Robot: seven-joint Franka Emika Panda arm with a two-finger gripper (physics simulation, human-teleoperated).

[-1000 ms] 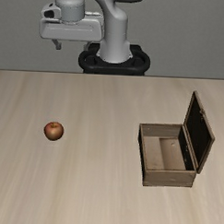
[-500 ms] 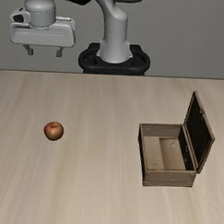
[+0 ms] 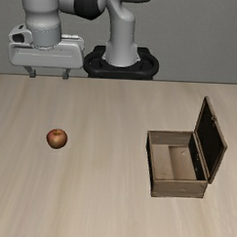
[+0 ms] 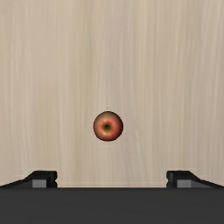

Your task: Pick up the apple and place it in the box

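The gripper (image 3: 48,74) hung high over the far side of the table (image 3: 111,106), toward the exterior view's left. Its jaws stood wide apart with nothing between them. The fingers (image 3: 33,73) pointed down at the wood.

The apple (image 3: 56,138) lay on the table, also on the exterior view's left. It sat below the gripper and well apart from it, touching neither finger. From where I stood it looked to lie almost in line with the gap between the jaws, only further out across the table.

In the wrist view the gripper (image 4: 112,178) showed two dark fingertips (image 4: 41,178) spread wide. The apple (image 4: 108,126) sat ahead of them on the pale wood, about midway between the lines of the two fingers.

The box (image 3: 176,189) rested on the exterior view's right, well apart from the apple. Its lid (image 3: 211,139) was raised and stood at its right side.
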